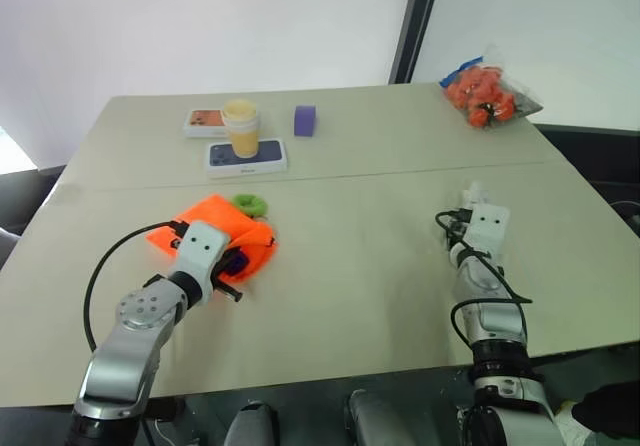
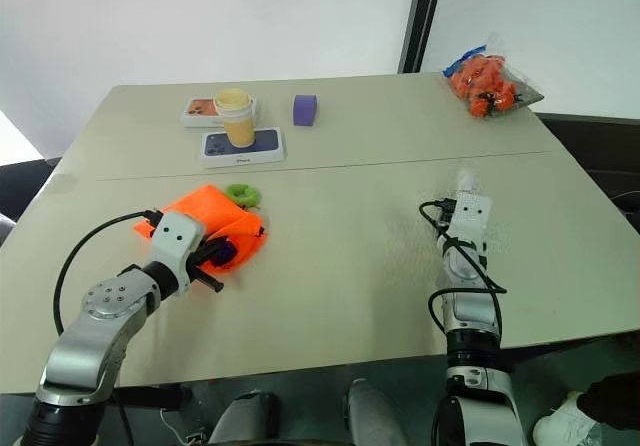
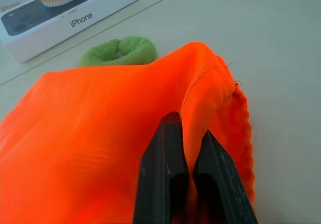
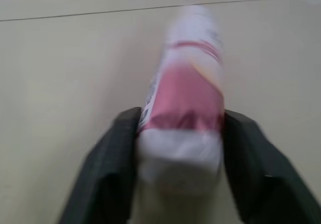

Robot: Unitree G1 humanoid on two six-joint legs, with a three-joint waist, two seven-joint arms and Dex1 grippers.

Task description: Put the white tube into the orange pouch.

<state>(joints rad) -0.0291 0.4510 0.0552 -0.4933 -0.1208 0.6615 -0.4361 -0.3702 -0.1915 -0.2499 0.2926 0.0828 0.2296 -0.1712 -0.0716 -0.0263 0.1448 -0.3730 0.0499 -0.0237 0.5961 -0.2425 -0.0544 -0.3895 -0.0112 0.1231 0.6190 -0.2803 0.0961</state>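
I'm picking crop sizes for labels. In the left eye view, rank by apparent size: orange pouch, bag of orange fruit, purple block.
1. orange pouch
2. bag of orange fruit, lying farther away, so its true size is unsure
3. purple block

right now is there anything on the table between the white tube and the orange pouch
Nothing visible does. The white tube sits between the right gripper's fingers, and the stretch of table from there to the orange pouch, pinched by the left gripper, is bare.
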